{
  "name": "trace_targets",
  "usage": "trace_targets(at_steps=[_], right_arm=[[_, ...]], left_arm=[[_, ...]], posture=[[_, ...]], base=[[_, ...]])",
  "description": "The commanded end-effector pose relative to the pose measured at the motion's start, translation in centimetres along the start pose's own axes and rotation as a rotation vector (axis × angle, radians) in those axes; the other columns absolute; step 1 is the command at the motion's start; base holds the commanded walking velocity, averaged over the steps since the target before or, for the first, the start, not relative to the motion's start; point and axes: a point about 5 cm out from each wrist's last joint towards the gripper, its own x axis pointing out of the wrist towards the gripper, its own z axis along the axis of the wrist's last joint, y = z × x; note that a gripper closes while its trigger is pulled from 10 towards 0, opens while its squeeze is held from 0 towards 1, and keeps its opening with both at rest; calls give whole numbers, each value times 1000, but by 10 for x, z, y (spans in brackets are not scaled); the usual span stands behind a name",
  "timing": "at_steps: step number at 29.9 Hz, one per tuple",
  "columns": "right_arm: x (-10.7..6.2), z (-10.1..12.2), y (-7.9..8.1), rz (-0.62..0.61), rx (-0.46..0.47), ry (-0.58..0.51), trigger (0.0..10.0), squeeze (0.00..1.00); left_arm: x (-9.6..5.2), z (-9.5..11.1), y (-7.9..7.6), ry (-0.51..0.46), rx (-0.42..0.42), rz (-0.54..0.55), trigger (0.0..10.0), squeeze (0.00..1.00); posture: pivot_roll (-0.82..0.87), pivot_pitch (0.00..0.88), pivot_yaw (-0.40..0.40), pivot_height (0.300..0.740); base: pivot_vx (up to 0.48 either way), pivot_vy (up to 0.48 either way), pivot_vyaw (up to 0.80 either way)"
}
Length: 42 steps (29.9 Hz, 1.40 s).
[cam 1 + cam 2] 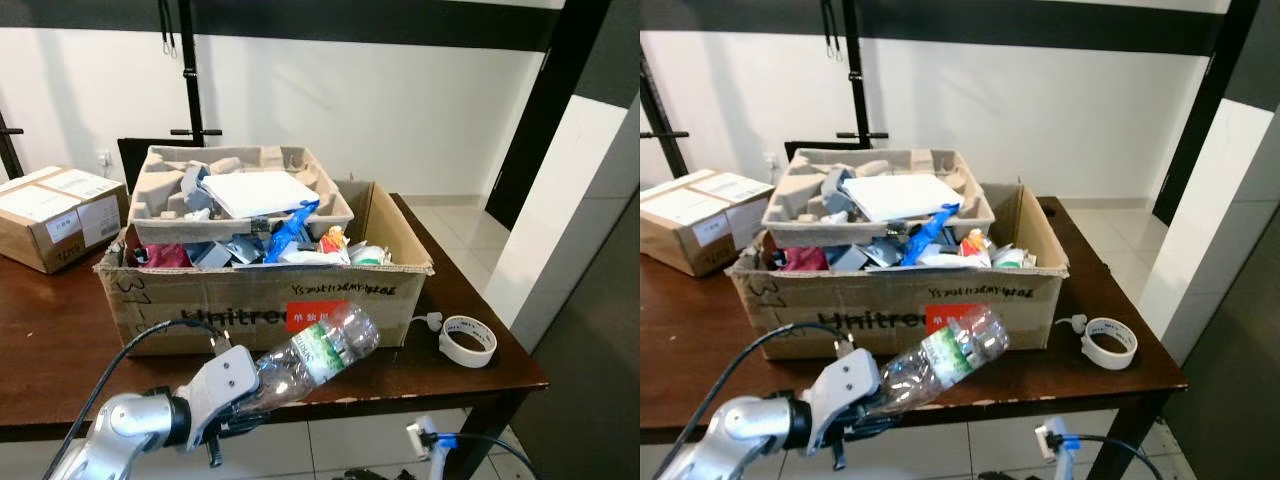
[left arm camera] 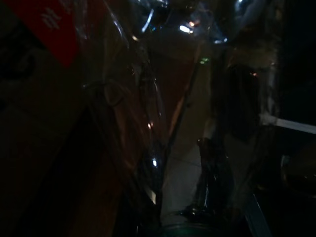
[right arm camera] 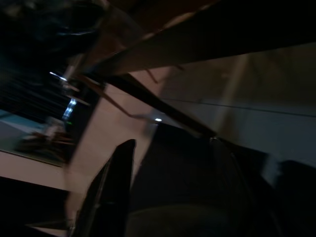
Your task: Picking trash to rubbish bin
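Observation:
A crumpled clear plastic bottle [image 1: 318, 352] with a green-and-white label is held tilted over the table's front edge, its base pointing up and right. My left gripper [image 1: 245, 398] is shut on the bottle's neck end. The bottle's base reaches the front wall of a large open cardboard box [image 1: 250, 300], which is heaped with paper, wrappers and other trash. Through the left wrist camera the bottle [image 2: 148, 123] is seen from very close, dark and glinting. My right gripper [image 3: 116, 192] is moving in the dark beside the table.
A moulded grey pulp tray [image 1: 160, 195] holding a white sheet sits on top of the box's trash. A smaller taped carton [image 1: 55, 215] stands at the table's left. A roll of white tape [image 1: 468, 340] lies near the front right corner. The tiled floor lies beyond the table's right edge.

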Motion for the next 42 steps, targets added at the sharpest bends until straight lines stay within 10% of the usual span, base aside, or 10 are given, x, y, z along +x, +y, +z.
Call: trace_targets(at_steps=[1,11,15,17,18,32,37,42], right_arm=[[-2,3,8,52,38,-29,10000,1000],[12,35,27,30,5,-198,10000,1000],[27,61,23,-72,9,-329,10000,651],[30,64,23,-73,19,-340,10000,671],[34,66,24,-74,35,-352,10000,1000],[43,78,39,3,178,-483,10000,1000],[41,72,47,73,169,-452,10000,35],[39,69,49,77,166,-434,10000,0]], left_arm=[[1,-3,-2,-11,-27,3,10000,0],[5,-2,-8,-71,-62,-3,10000,0],[8,0,-12,-85,-73,-20,10000,0],[8,0,-13,-86,-73,-21,10000,0],[9,0,-13,-92,-75,-24,10000,0],[13,-2,-14,-106,-84,14,10000,0],[14,-3,1,-100,-80,144,10000,0],[14,-6,6,-82,-79,182,10000,0]], posture=[[-45,105,-41,740],[-47,106,-40,740],[-49,105,-38,740],[-49,103,-37,740],[-48,100,-39,740],[-46,87,-42,740],[-47,86,-40,740],[-49,87,-39,740]], base=[[0,0,0],[0,0,0],[0,0,0],[0,0,0],[0,0,0],[0,0,0],[0,0,0],[0,0,0]])
